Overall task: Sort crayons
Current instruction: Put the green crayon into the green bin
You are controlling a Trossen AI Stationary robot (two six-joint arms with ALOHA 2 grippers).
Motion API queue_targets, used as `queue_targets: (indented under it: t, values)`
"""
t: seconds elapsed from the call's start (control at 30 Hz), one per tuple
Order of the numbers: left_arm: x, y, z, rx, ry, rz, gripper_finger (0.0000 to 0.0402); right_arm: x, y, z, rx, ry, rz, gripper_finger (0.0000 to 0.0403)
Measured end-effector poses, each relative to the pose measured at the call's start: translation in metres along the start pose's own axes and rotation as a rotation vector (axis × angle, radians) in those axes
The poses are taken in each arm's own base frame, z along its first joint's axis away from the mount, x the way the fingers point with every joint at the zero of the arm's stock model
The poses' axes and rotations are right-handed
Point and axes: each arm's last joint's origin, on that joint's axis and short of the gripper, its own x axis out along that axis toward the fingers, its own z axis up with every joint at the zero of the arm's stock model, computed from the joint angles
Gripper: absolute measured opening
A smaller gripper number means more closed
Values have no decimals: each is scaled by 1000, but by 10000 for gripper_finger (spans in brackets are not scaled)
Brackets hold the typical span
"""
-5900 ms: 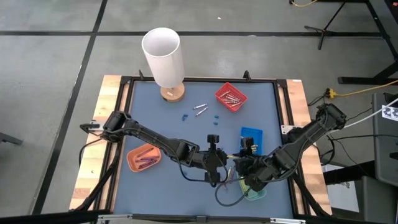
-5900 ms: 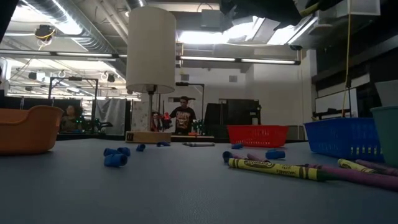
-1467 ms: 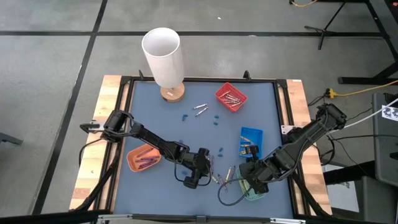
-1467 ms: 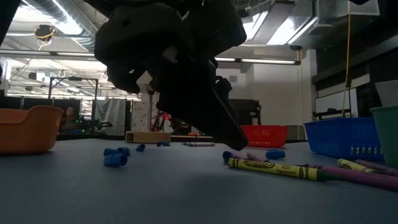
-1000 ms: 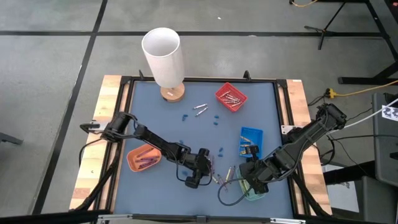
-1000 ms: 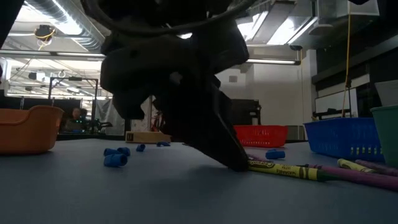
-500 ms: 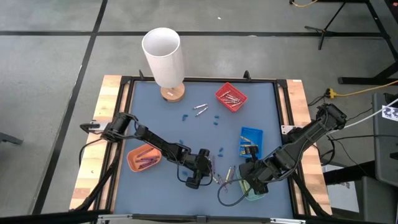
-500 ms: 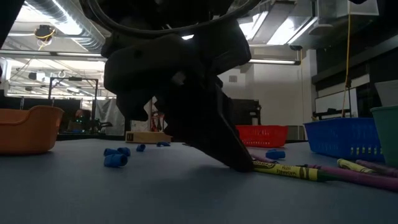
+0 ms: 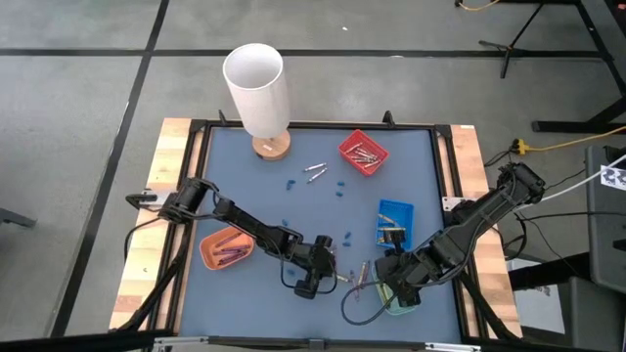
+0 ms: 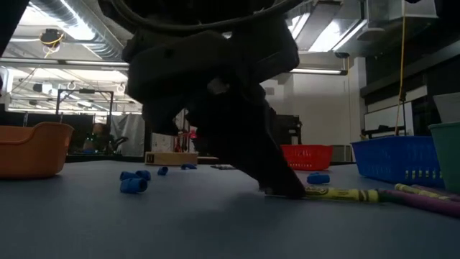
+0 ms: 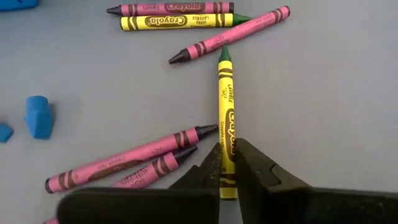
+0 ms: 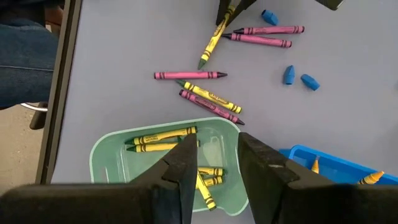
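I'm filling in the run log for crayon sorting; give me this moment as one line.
left gripper: shut on yellow crayon, on table | right gripper: open, empty, over green tray | pink crayons: loose on table

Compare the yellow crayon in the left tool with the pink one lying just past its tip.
The yellow crayon is pinched between the left tool's fingers; the pink crayon lies free on the mat. Yellow points straight away from the tool; pink lies slanted across its tip. Both are paper-wrapped and about the same length.
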Motion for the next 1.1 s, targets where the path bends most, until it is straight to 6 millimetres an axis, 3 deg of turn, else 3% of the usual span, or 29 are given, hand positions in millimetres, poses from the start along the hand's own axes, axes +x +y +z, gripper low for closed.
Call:
queue_targets:
  t: [0.17,0.43,0.77,0.9,1.1]
  values:
    - [0,0,11,-1,-24,5,5,0,0,0,0,0,0,115]
    - [-7,0,45,4,-123,2,6,0,0,0,-1,2,-1,115]
    - [-22,9,92,215,-346,51,7,-1,0,-5,-2,89,61,115]
    - [-18,13,99,250,-470,36,7,-8,-3,-8,63,133,28,115]
    - [7,15,90,262,-562,14,7,-17,-6,-8,61,133,-32,115]
